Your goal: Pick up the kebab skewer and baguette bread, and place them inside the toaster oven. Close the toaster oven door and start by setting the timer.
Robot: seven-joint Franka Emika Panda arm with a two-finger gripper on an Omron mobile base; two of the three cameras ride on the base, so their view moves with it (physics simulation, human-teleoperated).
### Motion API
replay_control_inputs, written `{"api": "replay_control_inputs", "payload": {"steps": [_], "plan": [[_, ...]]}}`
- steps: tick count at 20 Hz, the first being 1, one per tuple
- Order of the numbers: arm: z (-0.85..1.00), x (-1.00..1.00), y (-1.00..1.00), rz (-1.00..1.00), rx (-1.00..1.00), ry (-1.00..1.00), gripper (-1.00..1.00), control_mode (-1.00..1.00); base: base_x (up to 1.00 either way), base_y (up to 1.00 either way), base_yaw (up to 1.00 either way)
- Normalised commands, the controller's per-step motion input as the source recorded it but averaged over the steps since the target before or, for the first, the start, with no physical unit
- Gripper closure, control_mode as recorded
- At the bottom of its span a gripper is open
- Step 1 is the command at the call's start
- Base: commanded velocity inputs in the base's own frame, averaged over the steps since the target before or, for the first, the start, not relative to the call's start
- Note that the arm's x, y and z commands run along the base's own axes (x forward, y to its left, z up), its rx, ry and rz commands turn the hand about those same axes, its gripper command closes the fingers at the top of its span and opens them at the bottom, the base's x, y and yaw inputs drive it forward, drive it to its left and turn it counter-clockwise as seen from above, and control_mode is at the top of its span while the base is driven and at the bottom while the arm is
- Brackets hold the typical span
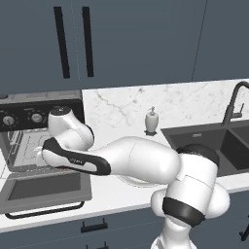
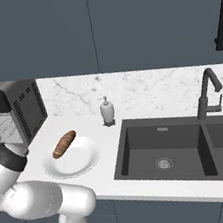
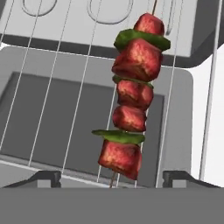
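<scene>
End effector [image 3: 111,178]: fingertips are standing spread wide at the bottom of the hand view, pinching nothing, with the skewer lying free between and beyond them
Kebab skewer [image 3: 130,94]: is resting across the wire rack [image 3: 52,83] inside the toaster oven [image 1: 29,141], lengthwise along the wires so it is not slipping through
Toaster oven door [image 1: 44,189]: is lying dropped flat toward the worktop [image 2: 109,184], leaving the cavity open for the second item
Baguette bread [image 2: 64,144]: is waiting on a white plate [image 2: 81,163] just beside the oven, apart from the arm
Judgement: skewer is placed; bread, door and timer are not yet done
</scene>
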Motion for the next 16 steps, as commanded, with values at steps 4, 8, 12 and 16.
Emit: {"api": "replay_control_inputs", "payload": {"steps": [4, 8, 12, 16], "plan": [[0.43, -0.40, -0.09, 0.02, 0.02, -0.12, -1.00, -1.00, 0.00, 0.00, 0.00], [0.36, -0.61, -0.52, 0.00, 0.05, -0.05, -1.00, -1.00, 0.00, 0.00, 0.00], [0.04, -0.66, -0.94, 0.00, 0.02, -0.02, -1.00, -1.00, 0.00, 0.00, 0.00], [0.00, -0.25, -1.00, -0.02, 0.00, 0.00, -1.00, -1.00, 0.00, 0.00, 0.00]]}}
